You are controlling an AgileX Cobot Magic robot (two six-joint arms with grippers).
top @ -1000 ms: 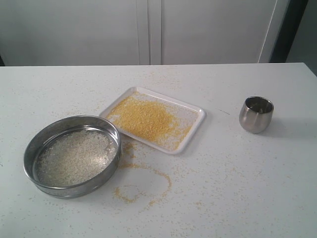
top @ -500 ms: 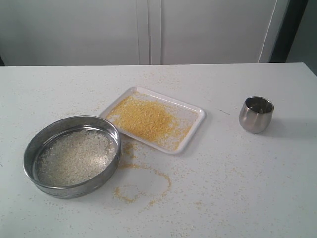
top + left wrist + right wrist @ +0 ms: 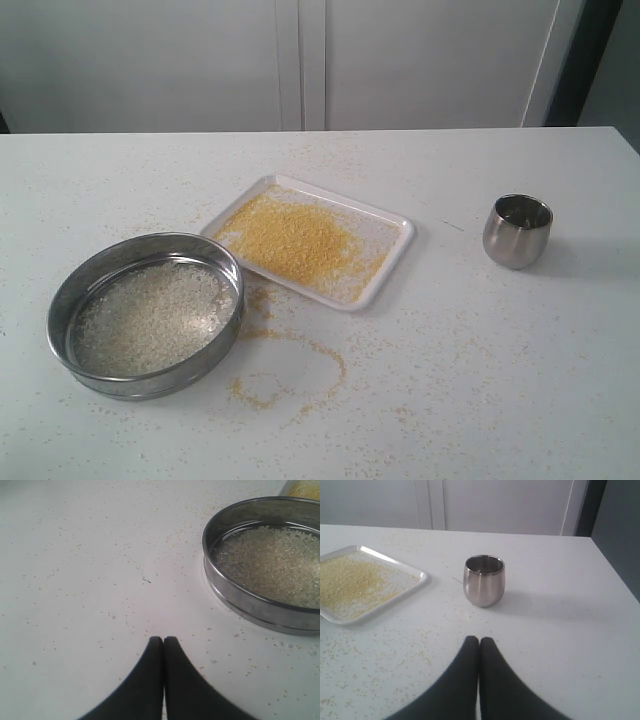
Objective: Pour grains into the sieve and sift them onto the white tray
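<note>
Nothing on the table has moved; golden meal [image 3: 295, 240] lies on the glossy white tray [image 3: 404, 241], rice [image 3: 150, 318] in the round steel sieve [image 3: 150, 381]; both jaws clenched empty; sifting looks done.

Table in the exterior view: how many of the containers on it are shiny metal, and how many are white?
Shiny metal: 2 (sieve, cup)
White: 1 (white tray)
Total: 3
</note>
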